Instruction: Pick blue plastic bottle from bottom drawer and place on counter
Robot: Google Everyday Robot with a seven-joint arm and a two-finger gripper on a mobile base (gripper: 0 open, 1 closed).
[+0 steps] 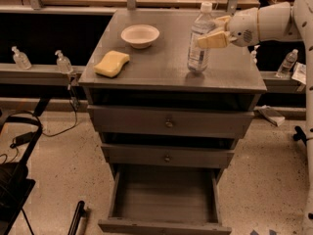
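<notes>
I read the tool (209,32) as open beside the blue plastic bottle (199,53), right of the bowl (140,35). The bottle stands upright on the worktop (166,70), long axis vertical, white cap up. Count: one bottle, one bowl, and one yellow sponge (112,63) left of and nearer than the bowl. The bottom drawer (164,195) stands open well below the bowl, its front partly cut off.

Standing upright on counter (161,70), right half: blue plastic bottle (197,58). gripper (210,32) at bottle's upper part, arm in from right. Left half: white bowl (140,35), yellow sponge (112,63). Down below, bottom drawer (164,226) pulled out.
</notes>
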